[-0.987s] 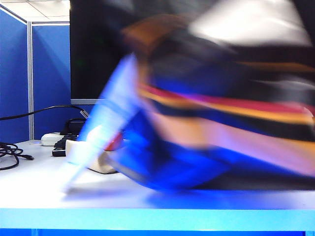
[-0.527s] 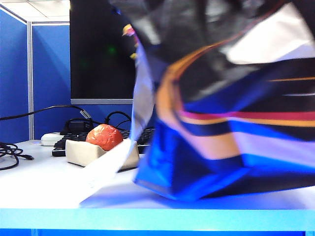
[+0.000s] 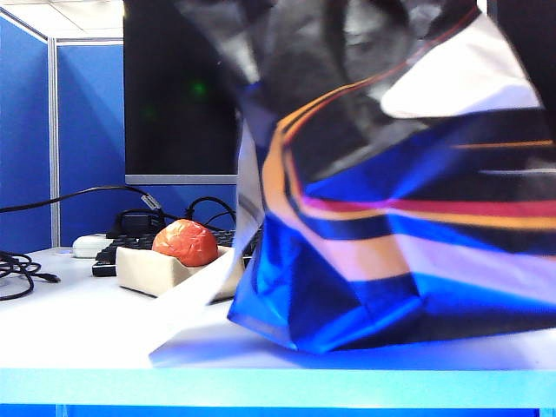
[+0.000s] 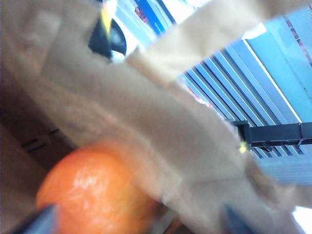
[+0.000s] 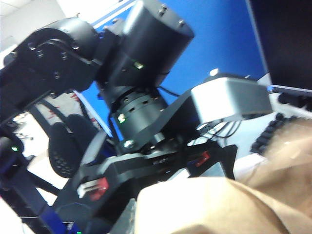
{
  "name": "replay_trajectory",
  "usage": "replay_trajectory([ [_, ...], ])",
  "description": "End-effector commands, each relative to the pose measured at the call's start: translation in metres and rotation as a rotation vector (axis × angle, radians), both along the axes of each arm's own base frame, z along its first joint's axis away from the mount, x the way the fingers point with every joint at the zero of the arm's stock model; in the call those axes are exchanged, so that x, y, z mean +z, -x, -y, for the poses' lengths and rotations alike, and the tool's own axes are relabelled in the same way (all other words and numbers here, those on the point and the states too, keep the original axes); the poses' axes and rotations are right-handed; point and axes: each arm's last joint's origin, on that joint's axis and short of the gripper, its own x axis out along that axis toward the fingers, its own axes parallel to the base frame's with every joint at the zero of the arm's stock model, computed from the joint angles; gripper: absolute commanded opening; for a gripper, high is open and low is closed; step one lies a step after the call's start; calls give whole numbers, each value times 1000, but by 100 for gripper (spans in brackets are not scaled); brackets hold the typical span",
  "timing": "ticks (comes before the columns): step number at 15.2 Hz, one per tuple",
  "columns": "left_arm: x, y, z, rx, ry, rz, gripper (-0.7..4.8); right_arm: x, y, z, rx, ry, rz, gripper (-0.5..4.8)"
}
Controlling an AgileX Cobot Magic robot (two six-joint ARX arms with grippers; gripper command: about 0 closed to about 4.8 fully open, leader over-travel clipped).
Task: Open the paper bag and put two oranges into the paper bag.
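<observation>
We saw the paper bag (image 3: 408, 217) standing on the white table (image 3: 78, 330). One orange (image 3: 185, 241) sat in the cream tray (image 3: 148, 271) at its nine o'clock; another (image 4: 92, 195) lay inside, between the left gripper's (image 4: 136, 222) spread fingers. The right gripper stayed unseen — pressed together.

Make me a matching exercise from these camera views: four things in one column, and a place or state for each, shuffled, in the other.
Things
1. paper bag
2. orange in the exterior view
3. orange in the left wrist view
4. left gripper

Places or states
A. lying in the cream tray
B. inside, against the brown paper lining
C. fingers spread apart, reaching into the bag
D. standing on the white table, filling the right of the exterior view

Pairs: 1-D, 2-A, 3-B, 4-C
</observation>
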Motion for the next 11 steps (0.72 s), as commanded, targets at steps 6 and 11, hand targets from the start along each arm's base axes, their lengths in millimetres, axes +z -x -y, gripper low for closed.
replay_trajectory([
  [6,53,3,-19,115,28,240,479,-11,-11,28,-231,129,-4,-1],
  [11,59,15,-41,299,-395,405,479,-10,-14,37,-278,132,4,-1],
])
